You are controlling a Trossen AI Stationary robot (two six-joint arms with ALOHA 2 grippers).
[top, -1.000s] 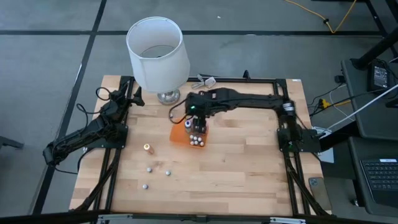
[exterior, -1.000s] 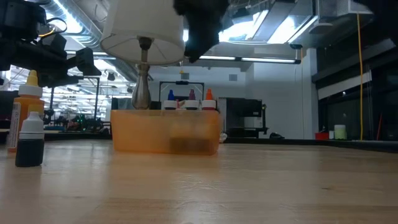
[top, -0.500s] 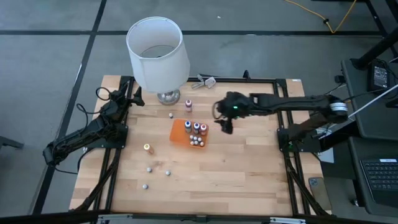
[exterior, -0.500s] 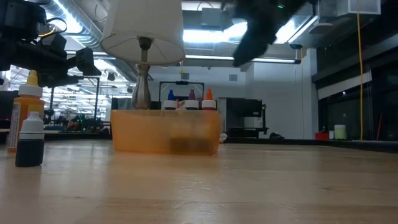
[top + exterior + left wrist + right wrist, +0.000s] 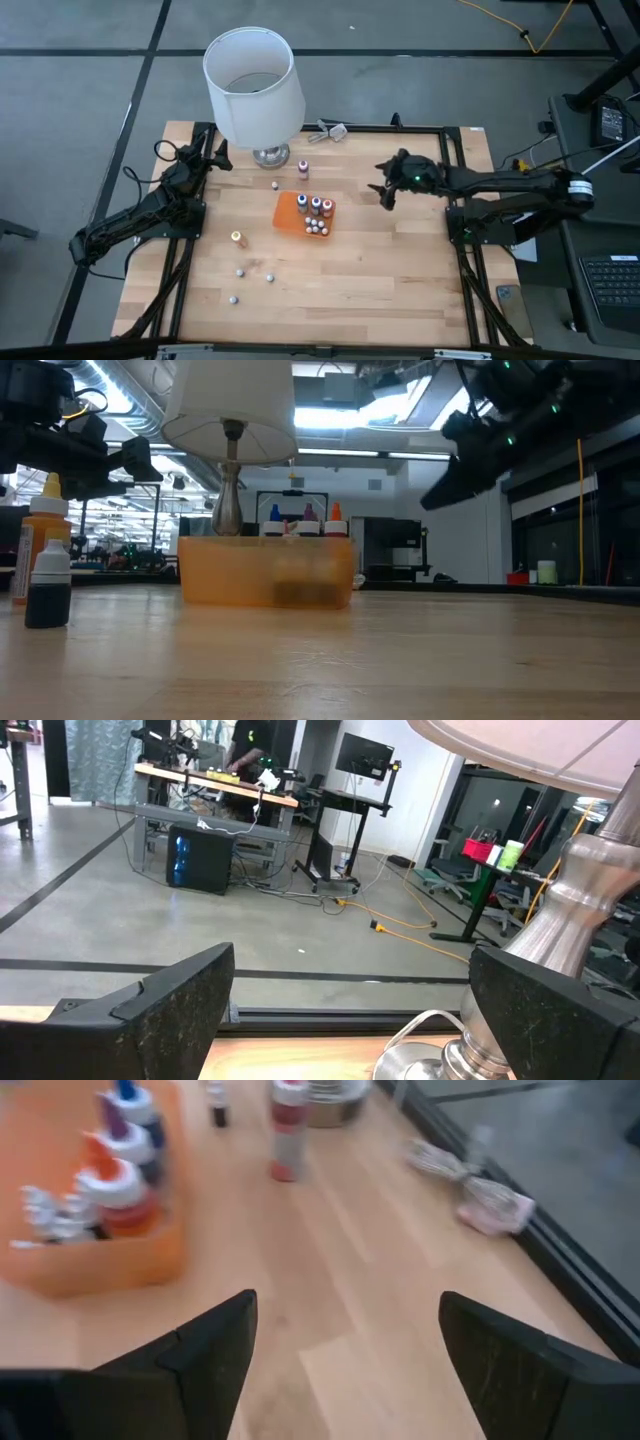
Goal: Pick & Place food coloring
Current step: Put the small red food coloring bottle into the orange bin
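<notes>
Wooden desk (image 5: 400,260): right claw (image 5: 386,192) empty, spread wide near right edge; returning carelessly could topple bottles (image 5: 315,208) in tray (image 5: 290,213)

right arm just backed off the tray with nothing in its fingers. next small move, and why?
Probably keep drawing the right gripper back to the right, away from the tray and bottles. Its fingers are open and empty, the orange tray already holds several bottles, and this arm is already moving clear of it. The left gripper waits at the table's left edge.
</notes>
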